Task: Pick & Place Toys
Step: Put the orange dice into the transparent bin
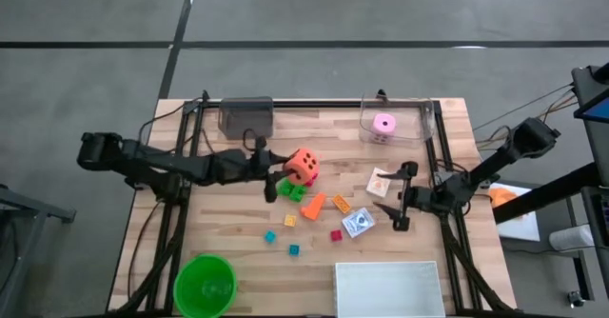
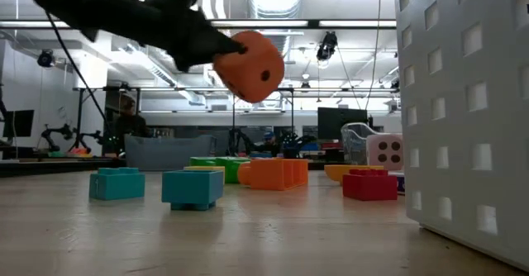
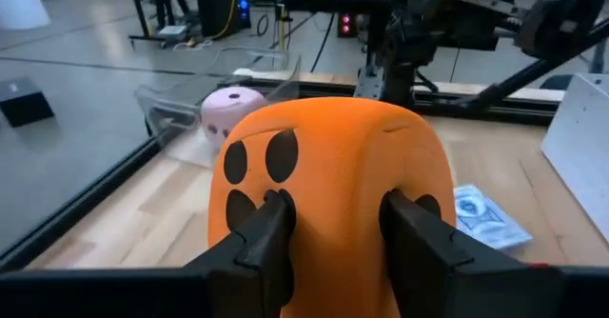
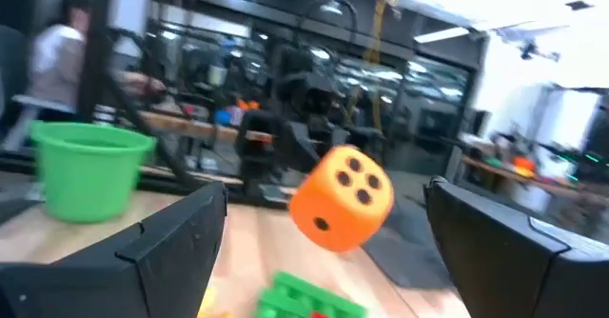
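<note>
The white tray [image 1: 388,289] waits at the near edge, the green bowl [image 1: 205,285] beside it. Up off the table goes the orange holed cube [image 1: 303,165], left gripper [image 1: 275,177] pinching it, fingers [image 3: 269,237] nearly shut on a rounded face — it could squirt free! Right gripper [image 1: 401,196] hangs wide open, empty, over the cards [image 1: 359,224].

Lifted above mid-desk [image 1: 228,232]: orange holed foam cube [image 1: 303,165]. In far-right corner bin: pink dotted die [image 1: 384,124]. At near edge: round green plastic bowl [image 1: 205,285], white rectangular tray [image 1: 388,288].
</note>
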Robot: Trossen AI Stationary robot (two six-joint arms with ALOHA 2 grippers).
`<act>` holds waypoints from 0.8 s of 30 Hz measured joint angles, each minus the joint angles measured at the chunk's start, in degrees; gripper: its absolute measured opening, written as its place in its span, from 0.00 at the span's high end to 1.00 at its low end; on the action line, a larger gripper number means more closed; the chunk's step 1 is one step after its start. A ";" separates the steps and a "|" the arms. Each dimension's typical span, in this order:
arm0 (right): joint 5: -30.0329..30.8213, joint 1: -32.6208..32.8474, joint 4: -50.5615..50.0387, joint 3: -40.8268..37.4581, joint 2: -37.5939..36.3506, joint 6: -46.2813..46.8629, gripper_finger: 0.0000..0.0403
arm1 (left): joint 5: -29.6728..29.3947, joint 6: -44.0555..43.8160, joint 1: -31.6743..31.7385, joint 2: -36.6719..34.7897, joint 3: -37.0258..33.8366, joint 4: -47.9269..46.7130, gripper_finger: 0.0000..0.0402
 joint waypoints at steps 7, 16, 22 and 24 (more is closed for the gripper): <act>3.67 -7.39 -19.48 2.02 -8.97 3.58 0.13 | 7.34 4.43 5.06 9.51 12.17 0.88 0.67; 4.19 -10.58 -24.51 3.72 -18.62 -0.78 0.13 | 11.68 6.93 11.81 25.79 32.65 -3.43 0.68; 1.19 -9.95 -24.64 3.34 -22.82 -2.31 0.13 | 13.95 5.57 17.01 35.28 42.58 -3.46 0.68; 0.04 -9.83 -24.73 3.15 -23.54 -2.55 0.13 | 16.09 4.66 18.59 38.03 45.64 -3.60 0.68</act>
